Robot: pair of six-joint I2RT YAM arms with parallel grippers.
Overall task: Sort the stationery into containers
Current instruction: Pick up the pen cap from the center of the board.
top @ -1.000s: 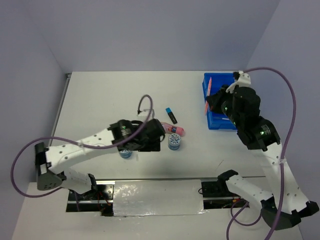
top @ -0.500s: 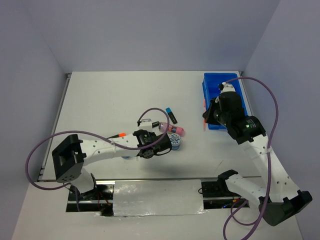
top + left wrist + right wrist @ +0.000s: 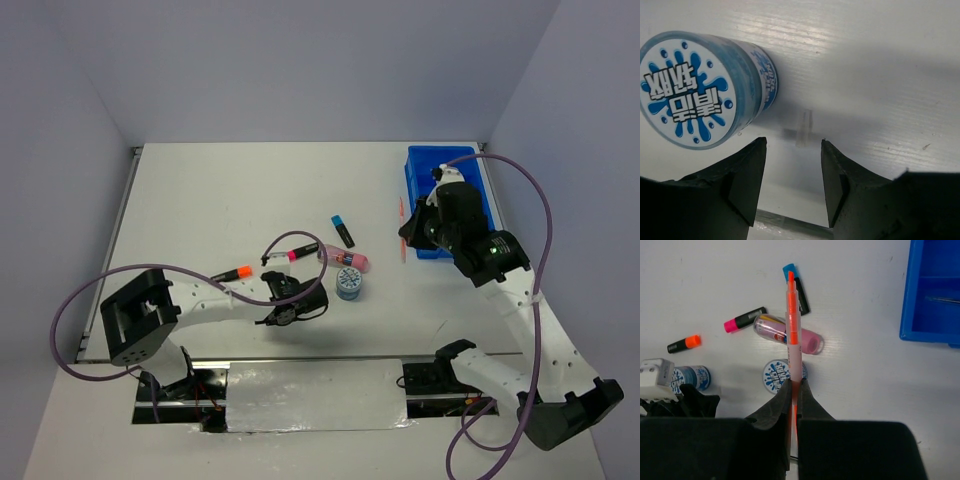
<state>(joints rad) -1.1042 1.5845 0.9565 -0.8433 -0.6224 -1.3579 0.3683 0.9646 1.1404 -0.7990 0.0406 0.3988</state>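
Note:
My right gripper (image 3: pixel 408 232) is shut on a thin orange-pink pen (image 3: pixel 794 330), held in the air just left of the blue divided tray (image 3: pixel 445 205). On the table lie an orange-capped highlighter (image 3: pixel 232 272), a pink-capped one (image 3: pixel 298 252), a blue-capped one (image 3: pixel 343 230), a pink patterned tube (image 3: pixel 346 259) and a blue-white tub (image 3: pixel 349 284). My left gripper (image 3: pixel 283 305) is open and empty, low over the table. A second blue-white tub (image 3: pixel 700 90) lies just beyond and left of its left finger (image 3: pixel 742 182). The arm hides that tub in the top view.
The tray (image 3: pixel 912 295) holds a thin pen (image 3: pixel 940 300) in one compartment. The left arm's purple cable loops over the table beside the highlighters. A metal strip runs along the table's near edge.
My left gripper has drawn back toward the near edge, uncovering the pink and orange highlighters. My right gripper has carried the pen down and left, off the tray.

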